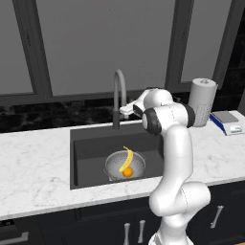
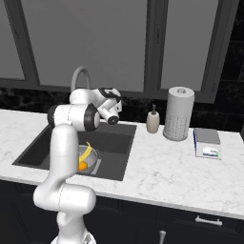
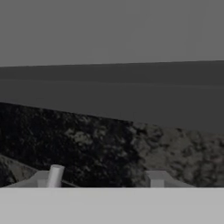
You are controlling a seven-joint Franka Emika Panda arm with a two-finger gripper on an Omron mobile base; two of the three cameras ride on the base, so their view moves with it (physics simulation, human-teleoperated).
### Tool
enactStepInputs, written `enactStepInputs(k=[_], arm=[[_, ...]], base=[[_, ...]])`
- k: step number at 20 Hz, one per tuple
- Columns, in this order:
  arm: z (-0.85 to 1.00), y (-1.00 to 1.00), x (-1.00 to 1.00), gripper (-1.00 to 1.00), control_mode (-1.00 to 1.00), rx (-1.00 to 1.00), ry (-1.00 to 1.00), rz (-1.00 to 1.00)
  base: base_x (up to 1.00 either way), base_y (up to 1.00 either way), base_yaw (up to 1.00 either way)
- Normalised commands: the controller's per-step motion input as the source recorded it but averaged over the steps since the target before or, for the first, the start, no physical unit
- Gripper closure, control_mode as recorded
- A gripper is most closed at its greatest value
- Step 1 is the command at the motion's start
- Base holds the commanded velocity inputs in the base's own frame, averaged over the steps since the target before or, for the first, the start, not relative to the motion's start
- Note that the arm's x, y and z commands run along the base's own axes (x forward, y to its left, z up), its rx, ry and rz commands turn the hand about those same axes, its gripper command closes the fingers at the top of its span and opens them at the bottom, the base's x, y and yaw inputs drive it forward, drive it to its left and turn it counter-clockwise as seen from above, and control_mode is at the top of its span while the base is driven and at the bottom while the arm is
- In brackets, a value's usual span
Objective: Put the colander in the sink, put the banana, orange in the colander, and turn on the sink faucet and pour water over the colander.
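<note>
Left base view, fingers (image 1: pixel 125 110): just beside the sink faucet (image 1: pixel 117 95), partly open, holding nothing
Colander (image 1: pixel 124 165): below the fingers in the sink (image 1: pixel 88 158), holding banana (image 1: pixel 127 158) and orange (image 1: pixel 128 172)

The colander (image 1: pixel 124 166) sits in the sink (image 1: pixel 88 153) with the banana (image 1: pixel 127 158) and orange (image 1: pixel 128 172) inside. The sink faucet (image 1: pixel 117 98) stands behind; the paper-towel roll (image 2: pixel 178 113) and, apparently, a soap bottle (image 2: pixel 153 121) stand right, on the table (image 2: pixel 162 171).

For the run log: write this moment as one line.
stage: faucet step | silver perforated colander in dark grey sink | yellow banana, orange inside | gripper beside grey gooseneck faucet, jaws apart
</note>
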Motion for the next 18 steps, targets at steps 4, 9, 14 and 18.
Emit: enactStepInputs(k=[4, 9, 14, 18], arm=[[-0.22, 0.00, 0.22, 1.00, -1.00, 0.00, 0.00, 0.00], [-0.19, -0.10, 0.15, 1.00, -1.00, 0.00, 0.00, 0.00], [-0.21, -0.17, 0.13, 1.00, -1.00, 0.00, 0.00, 0.00], [-0.26, -0.29, 0.06, 1.00, -1.00, 0.00, 0.00, 0.00]], base=[[0.00, 0.00, 0.00], [0.00, 0.00, 0.00], [0.00, 0.00, 0.00], [0.00, 0.00, 0.00]])
